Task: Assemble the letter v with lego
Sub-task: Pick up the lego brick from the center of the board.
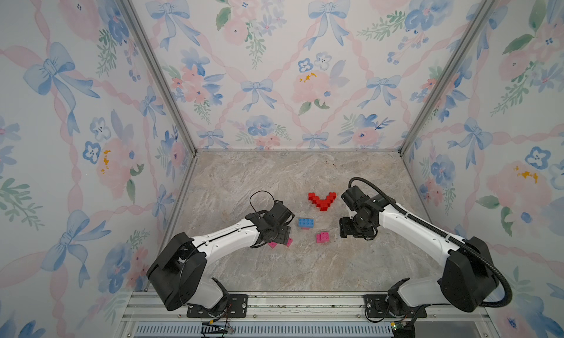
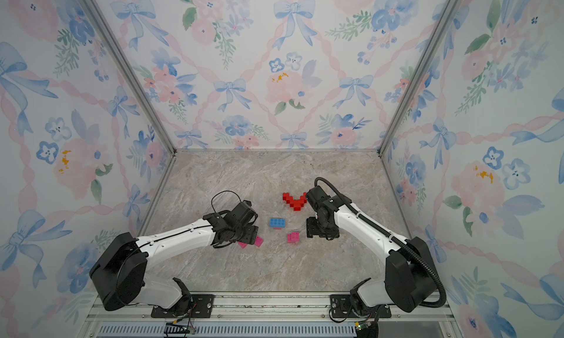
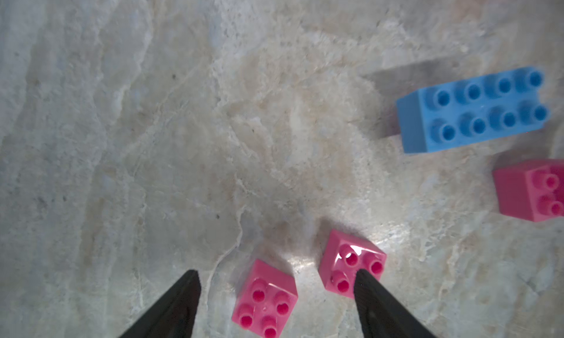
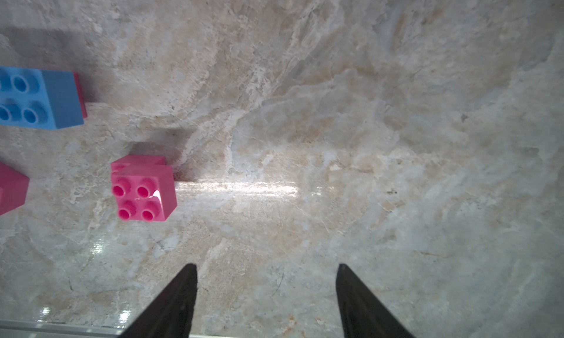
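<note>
The left gripper (image 3: 274, 272) is open, holding nothing, above two loose pink bricks (image 3: 265, 299) at near left. The right gripper (image 4: 265, 264) is open over the table (image 4: 396, 138). The red V (image 1: 322, 200) lies farther back, centre. The blue brick (image 1: 305, 222) lies nearer.

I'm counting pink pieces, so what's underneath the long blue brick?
A pink piece shows at the edge of the blue brick, apparently beneath it. The blue brick covers the rest, so its size and whether it is one piece cannot be told.
</note>
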Action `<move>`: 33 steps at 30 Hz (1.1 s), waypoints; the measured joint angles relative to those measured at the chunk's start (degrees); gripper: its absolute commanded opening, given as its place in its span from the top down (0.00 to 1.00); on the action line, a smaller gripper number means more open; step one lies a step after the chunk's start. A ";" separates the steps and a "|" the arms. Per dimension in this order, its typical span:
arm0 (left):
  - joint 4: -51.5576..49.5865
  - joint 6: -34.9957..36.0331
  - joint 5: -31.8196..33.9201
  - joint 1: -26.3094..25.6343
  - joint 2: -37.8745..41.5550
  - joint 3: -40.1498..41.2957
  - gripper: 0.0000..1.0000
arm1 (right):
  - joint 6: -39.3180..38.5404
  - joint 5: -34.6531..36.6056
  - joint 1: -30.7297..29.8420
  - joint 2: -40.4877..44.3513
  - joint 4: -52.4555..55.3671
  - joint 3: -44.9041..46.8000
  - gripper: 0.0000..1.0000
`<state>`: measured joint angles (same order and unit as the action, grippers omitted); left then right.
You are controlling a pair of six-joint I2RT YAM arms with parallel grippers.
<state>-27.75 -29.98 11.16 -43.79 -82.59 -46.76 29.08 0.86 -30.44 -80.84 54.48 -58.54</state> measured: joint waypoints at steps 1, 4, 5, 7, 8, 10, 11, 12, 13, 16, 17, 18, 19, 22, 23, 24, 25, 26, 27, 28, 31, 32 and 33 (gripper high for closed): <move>-0.33 0.33 -0.02 0.13 -0.33 0.48 0.12 | -0.02 -0.02 0.07 0.17 0.00 0.04 0.28; -0.79 0.87 -0.52 0.37 -1.33 1.05 0.20 | -0.02 -0.20 0.07 0.28 0.00 0.09 0.28; -0.66 1.07 -0.94 0.44 -1.55 1.25 0.23 | -0.02 -0.20 0.07 0.28 -0.02 0.09 0.28; -0.66 1.31 -1.77 0.44 -1.66 1.70 0.31 | -0.02 -0.20 0.07 0.28 -0.02 0.09 0.28; -0.66 1.29 -2.21 0.44 -1.66 2.03 0.34 | -0.02 -0.20 0.07 0.28 -0.07 0.15 0.28; -0.66 1.18 -3.10 0.44 -1.66 2.73 0.40 | -0.02 -0.22 0.09 0.28 -0.07 0.33 0.28; -0.70 1.16 -3.50 0.44 -1.66 3.02 0.43 | -0.02 -0.22 0.09 0.28 -0.07 0.44 0.28; -0.70 1.03 -3.76 0.44 -1.66 3.23 0.46 | -0.02 -0.20 0.07 0.28 -0.04 0.52 0.28; -0.68 0.81 -4.02 0.44 -1.66 3.45 0.48 | -0.02 -0.22 0.09 0.28 -0.04 0.57 0.28; -0.68 0.11 -4.61 0.44 -1.64 3.65 0.52 | -0.04 -0.22 0.11 0.28 -0.07 0.57 0.28; -0.66 -0.13 -4.76 0.44 -1.64 3.65 0.52 | -0.02 -0.22 0.13 0.28 -0.04 0.57 0.28; -0.66 -0.26 -4.81 0.44 -1.64 3.65 0.50 | -0.04 -0.22 0.22 0.28 -0.04 0.57 0.28; -0.68 -0.48 -4.85 0.44 -1.62 3.65 0.44 | -0.04 -0.22 0.31 0.28 -0.07 0.57 0.28; -0.68 -1.18 -5.05 0.42 -1.57 3.56 0.29 | -0.04 -0.24 0.39 0.28 -0.07 0.61 0.28; -0.70 -1.14 -4.96 0.42 -1.57 3.41 0.28 | -0.04 -0.24 0.39 0.28 -0.07 0.68 0.28; -0.68 -1.29 -4.83 0.42 -1.57 3.26 0.28 | -0.04 -0.24 0.39 0.28 -0.07 0.74 0.28; -0.68 -1.25 -4.72 0.42 -1.57 3.04 0.31 | -0.04 -0.24 0.39 0.28 -0.07 0.83 0.28; -0.66 -1.20 -4.59 0.42 -1.57 2.82 0.34 | -0.04 -0.28 0.39 0.28 -0.04 0.87 0.28; -0.66 -1.14 -4.55 0.42 -1.57 2.64 0.37 | -0.04 -0.39 0.39 0.28 -0.07 0.92 0.28; -0.66 -1.18 -4.52 0.42 -1.57 2.49 0.41 | -0.04 -0.44 0.39 0.28 -0.07 0.94 0.28; -0.63 -1.09 -4.50 0.42 -1.64 2.27 0.51 | -0.04 -0.44 0.42 0.28 -0.07 0.94 0.28; -0.68 -1.18 -4.48 0.42 -1.66 2.27 0.53 | -0.04 -0.44 0.42 0.28 -0.04 0.96 0.28; -0.66 -1.14 -4.46 0.42 -1.68 2.27 0.54 | -0.04 -0.44 0.46 0.28 -0.07 0.96 0.28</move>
<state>-28.40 -31.11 6.70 -43.38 -84.27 -44.49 29.04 0.43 -29.98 -80.55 54.41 -57.58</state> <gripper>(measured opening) 0.486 0.717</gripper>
